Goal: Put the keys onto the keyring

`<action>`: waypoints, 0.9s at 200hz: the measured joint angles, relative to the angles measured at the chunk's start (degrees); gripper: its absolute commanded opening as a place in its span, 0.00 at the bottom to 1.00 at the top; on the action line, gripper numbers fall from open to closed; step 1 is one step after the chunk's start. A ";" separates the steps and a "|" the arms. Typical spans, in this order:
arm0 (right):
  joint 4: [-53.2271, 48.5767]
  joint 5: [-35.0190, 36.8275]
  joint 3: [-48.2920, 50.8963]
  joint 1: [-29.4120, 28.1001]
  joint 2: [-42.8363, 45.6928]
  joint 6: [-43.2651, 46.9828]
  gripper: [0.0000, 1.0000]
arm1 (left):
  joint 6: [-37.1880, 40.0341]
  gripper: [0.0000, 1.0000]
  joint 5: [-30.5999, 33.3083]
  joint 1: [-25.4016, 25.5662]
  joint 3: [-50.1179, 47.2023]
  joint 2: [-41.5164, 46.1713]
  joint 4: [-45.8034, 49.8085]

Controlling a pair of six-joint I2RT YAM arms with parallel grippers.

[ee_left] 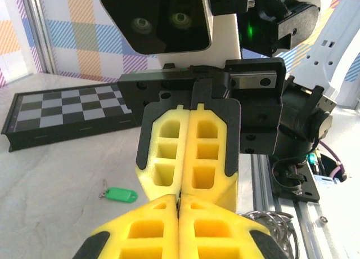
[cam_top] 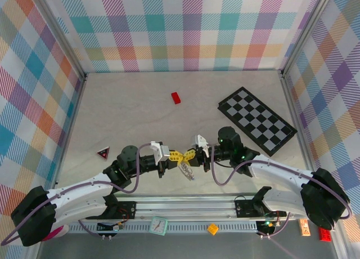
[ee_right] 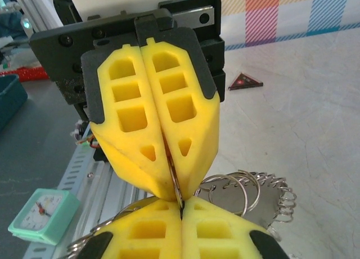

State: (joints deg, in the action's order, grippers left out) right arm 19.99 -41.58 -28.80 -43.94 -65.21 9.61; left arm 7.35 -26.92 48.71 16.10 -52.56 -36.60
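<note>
You are pressing the left gripper (cam_top: 178, 156) and the right gripper (cam_top: 190, 155) tip to tip. Both are fully closed and pinching one thin strand of the keyring (cam_top: 186, 170), whose coils are dangling just beneath them.

With two clamps on one wire, any pull apart is risking a bent loop, or the strand slipping free and dropping. No gap is opening for a key either, and neither gripper is free to fetch one.

The green key (ee_left: 119, 195) is lying on the table (cam_top: 129, 112), well apart from the keyring. I cannot tell where the blue key is.

The chequered board (cam_top: 257, 120) is sitting beyond the keyring to the right, the red brick (cam_top: 176, 97) far beyond it, and a red triangle (cam_top: 103, 153) well off to its left. Nothing is blocking you.
</note>
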 measured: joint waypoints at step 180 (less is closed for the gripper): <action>-18.78 6.64 -5.68 -0.70 -2.62 12.63 0.00 | 5.03 0.33 5.35 0.09 1.57 1.99 20.09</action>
State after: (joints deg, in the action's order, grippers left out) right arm 1.21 -34.94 -34.48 -44.64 -67.83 22.24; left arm 12.38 -21.56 48.80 17.67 -50.57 -16.51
